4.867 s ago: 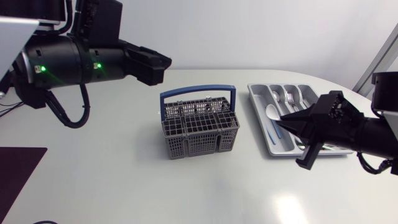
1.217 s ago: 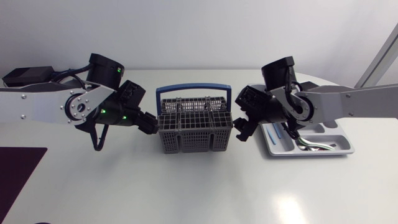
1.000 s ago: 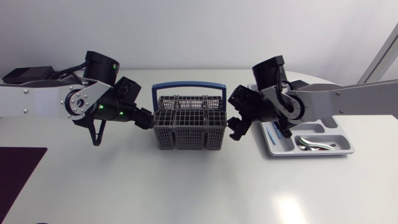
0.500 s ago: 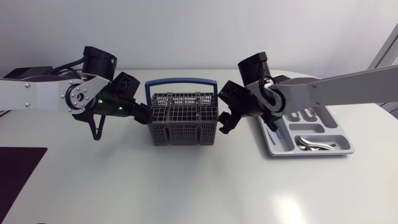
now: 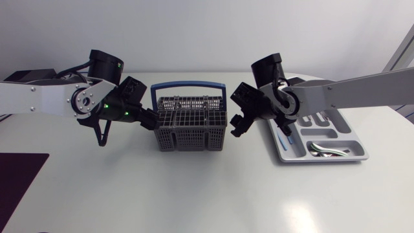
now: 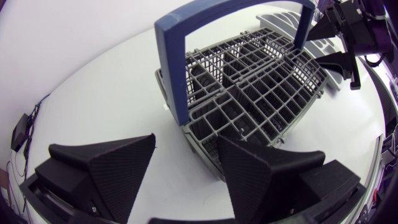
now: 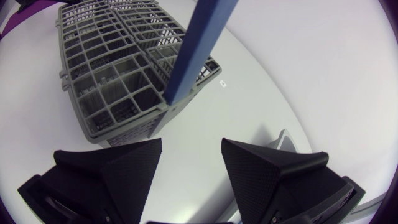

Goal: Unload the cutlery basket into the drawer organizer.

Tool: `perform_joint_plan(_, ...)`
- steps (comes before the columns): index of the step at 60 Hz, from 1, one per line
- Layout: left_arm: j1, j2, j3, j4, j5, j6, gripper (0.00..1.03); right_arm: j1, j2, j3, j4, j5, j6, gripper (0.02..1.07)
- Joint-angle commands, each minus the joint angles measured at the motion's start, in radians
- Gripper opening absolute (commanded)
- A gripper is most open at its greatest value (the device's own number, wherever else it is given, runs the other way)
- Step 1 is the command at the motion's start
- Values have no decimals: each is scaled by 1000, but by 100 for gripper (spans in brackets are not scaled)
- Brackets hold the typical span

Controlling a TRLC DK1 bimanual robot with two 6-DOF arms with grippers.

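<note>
both arms have come in low to the basket (image 5: pixel 191 129) since the earliest frame, one at each end of it. the basket has slid away from the organizer (image 5: pixel 354 156), toward the left arm's side. in the last half second the right end effector (image 5: pixel 236 124) has drawn back a little from the basket's end.

the basket stands upright on the tabletop (image 5: pixel 207 194), its blue handle (image 5: pixel 187 84) arched over it.

the left end effector (image 5: pixel 150 118) is at the basket's left end, fingers apart. in the left wrist view the basket (image 6: pixel 261 93) lies just ahead of this end effector (image 6: pixel 186 142), with the handle's (image 6: pixel 180 74) near post ahead of the gap. one finger overlaps the lower wall, but i cannot tell whether it touches.

the right end effector (image 6: pixel 320 46) shows past the basket's far end, its fingers also apart. in its own view the basket (image 7: pixel 106 68) lies ahead of one finger of it (image 7: pixel 191 144), and the handle (image 7: pixel 202 43) rises ahead of the gap, not gripped.

the organizer is to the right of the basket, beyond the right end effector, with cutlery (image 5: pixel 323 147) in it. a corner of the organizer (image 7: pixel 283 140) shows beside the other finger.
</note>
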Motion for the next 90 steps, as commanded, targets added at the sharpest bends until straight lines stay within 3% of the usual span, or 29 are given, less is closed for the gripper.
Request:
perform_joint_plan(1, -15, 21, 21, 2, 9, 3, 85, -10, -29, -11, 5, 15, 22, 72)
perform_joint_plan(11, -14, -19, 10, -7, 9, 3, 89, -13, -80, -54, 28, 49, 21, 83)
perform_joint_plan(22, 11, -126, -28, -13, 16, 8, 89, -21, -173, -106, 42, 64, 21, 84)
perform_joint_plan(46, 57, -348, -99, -27, 21, 3, 90, -59, -402, -204, 42, 66, 47, 102)
perform_joint_plan(59, 89, -447, -146, -27, 21, 2, 98, -79, -511, -264, 37, 66, 62, 102)
perform_joint_plan(90, 172, -635, -286, 10, 21, 14, 98, -177, -755, -434, 25, 64, 82, 102)
